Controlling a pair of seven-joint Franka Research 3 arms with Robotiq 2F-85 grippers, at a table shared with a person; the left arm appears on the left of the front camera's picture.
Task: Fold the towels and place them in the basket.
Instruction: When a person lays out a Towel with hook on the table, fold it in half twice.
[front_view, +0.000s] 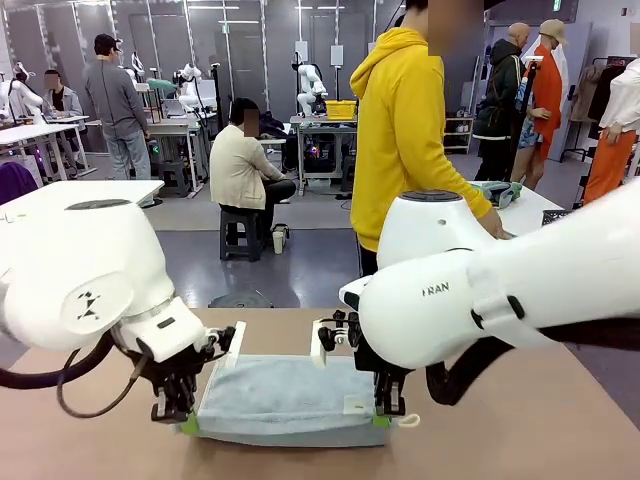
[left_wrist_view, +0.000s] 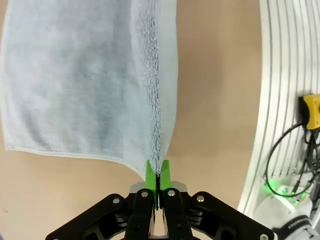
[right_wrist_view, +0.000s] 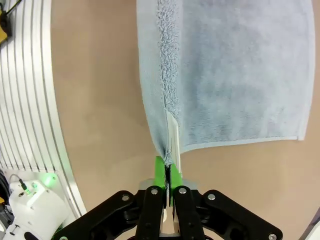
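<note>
Towel (front_view: 285, 400) lies on the table (front_view: 520, 420), pale blue. The left gripper (front_view: 186, 420) and right gripper (front_view: 386, 412) each pinch a near corner, jaws pressed onto the cloth. Folding seems barely begun; this one is not yet stowed.

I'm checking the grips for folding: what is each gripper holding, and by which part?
Both hold the pale blue-grey towel: the left gripper pinches one robot-side corner, the right gripper the other.

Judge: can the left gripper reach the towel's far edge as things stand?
Probably not yet: the left gripper is shut on the towel's near corner and must let go first; nothing else blocks it.
</note>
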